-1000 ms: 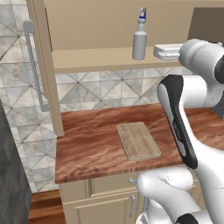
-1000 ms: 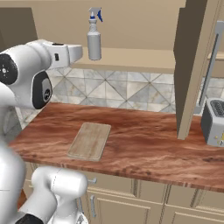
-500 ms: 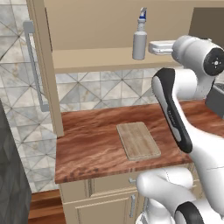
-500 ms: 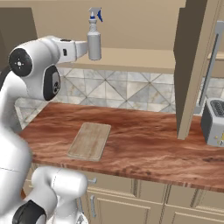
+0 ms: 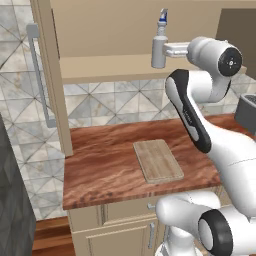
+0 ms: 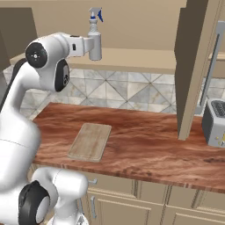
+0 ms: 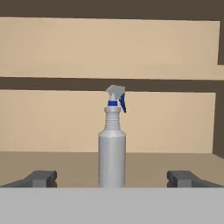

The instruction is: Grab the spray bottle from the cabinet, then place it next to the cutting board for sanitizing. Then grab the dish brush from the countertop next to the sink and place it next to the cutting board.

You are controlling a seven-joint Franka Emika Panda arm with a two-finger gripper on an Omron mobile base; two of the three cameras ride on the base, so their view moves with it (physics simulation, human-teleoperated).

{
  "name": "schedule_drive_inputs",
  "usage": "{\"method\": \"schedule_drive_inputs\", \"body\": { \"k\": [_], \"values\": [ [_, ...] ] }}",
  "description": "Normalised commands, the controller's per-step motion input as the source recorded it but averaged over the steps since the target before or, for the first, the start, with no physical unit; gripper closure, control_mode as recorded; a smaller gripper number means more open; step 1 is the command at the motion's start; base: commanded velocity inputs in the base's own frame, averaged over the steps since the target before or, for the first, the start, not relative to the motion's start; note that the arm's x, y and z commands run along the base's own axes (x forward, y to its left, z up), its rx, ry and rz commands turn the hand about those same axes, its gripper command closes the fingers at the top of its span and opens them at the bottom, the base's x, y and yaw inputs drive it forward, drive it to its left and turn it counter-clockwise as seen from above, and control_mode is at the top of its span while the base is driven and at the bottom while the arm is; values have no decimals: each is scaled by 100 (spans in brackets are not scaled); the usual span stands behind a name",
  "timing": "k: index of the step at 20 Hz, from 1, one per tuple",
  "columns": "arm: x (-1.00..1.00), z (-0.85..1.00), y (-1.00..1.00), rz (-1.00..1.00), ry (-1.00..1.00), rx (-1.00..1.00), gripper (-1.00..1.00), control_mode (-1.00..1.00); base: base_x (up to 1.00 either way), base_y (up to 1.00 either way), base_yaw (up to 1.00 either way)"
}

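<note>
Spray bottle (image 7: 112, 148) unmoved; wide-spread tool (image 7: 112, 179) has drawn closer.

we see even, soft rendered light with no glare. the cabinet (image 5: 100, 45) interior is bright beige, its underside edges darker. the countertop (image 6: 145, 140) carries faint shadows only. edges look slightly soft, without distortion or motion blur.

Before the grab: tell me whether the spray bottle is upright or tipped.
Upright. The spray bottle stands on its base on the cabinet shelf, nozzle on top.
</note>
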Motion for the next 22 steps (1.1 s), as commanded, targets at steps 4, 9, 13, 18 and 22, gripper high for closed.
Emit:
{"method": "schedule_drive_inputs", "body": {
  "k": [4, 9, 13, 18, 22],
  "values": [
    [57, 0, 0, 2, 4, 1, -100, -100, 0, 0, 0],
    [57, 0, 0, 1, 4, 0, -100, -100, 0, 0, 0],
    [57, 0, 0, 1, 3, 0, -100, -100, 0, 0, 0],
    [54, 0, 0, 0, 3, 0, -100, -100, 0, 0, 0],
    [46, 0, -1, 3, 1, 0, -100, -100, 0, 0, 0]
  ]
}}
